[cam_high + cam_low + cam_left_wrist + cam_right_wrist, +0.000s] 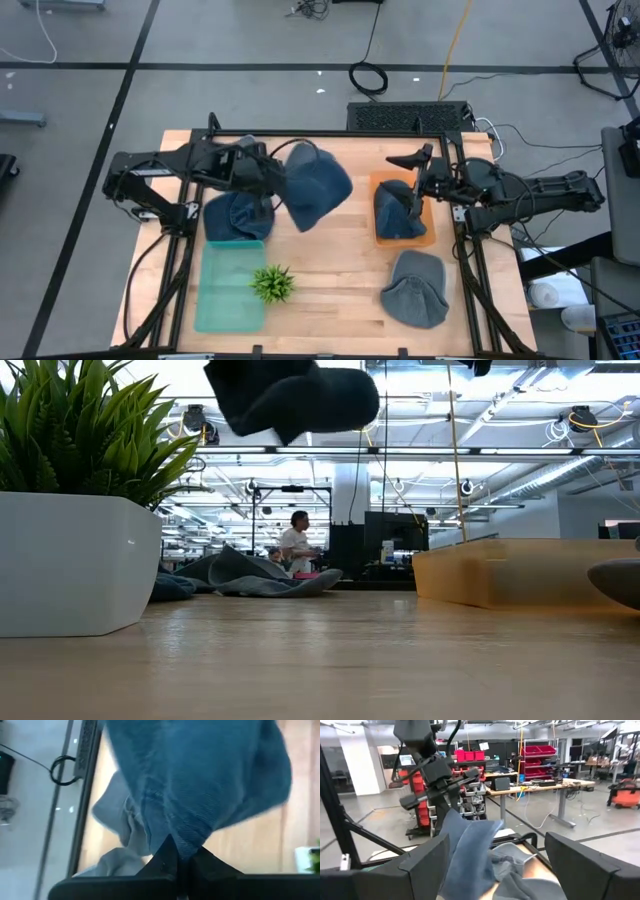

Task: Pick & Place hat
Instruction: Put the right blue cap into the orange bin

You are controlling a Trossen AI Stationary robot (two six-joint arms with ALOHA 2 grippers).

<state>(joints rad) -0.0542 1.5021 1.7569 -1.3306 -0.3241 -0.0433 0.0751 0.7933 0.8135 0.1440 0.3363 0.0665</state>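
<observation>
- Wooden table (pixel 330 285) in a workshop with a grey floor; high view shows both dark arms over it.
- Left gripper (pixel 272 180), upper centre-left of the high view, clamped shut on a blue hat (pixel 312 185) that hangs off the table.
- Left wrist view: fingers (pixel 170 860) pinch the blue hat's edge (pixel 200 785) at bottom centre; cloth fills most of the frame.
- Low view: same hat (pixel 295 398) dangles at top centre, clear of the tabletop.
- Green tray (pixel 230 290) at lower left of the high view; more blue hats (pixel 235 218) piled at its upper end, just below the left gripper.
- Small green plant (pixel 272 284) in a white pot, at the tray's right edge, lower centre; in the low view it fills the left side (pixel 75 510).
- Orange tray (pixel 432 238) at centre right with a dark blue hat (pixel 397 215) in it.
- Right gripper (pixel 418 185) over the orange tray's upper part, fingers spread wide, nothing held.
- Right wrist view: fingers (pixel 427 862) stand apart at either side, hats (pixel 470 855) bunched between and below them, touch cannot tell.
- Grey hat (pixel 415 290) flat on the table, lower right, just below the orange tray.
- Person (pixel 296 545) far back in the room, low view centre.
</observation>
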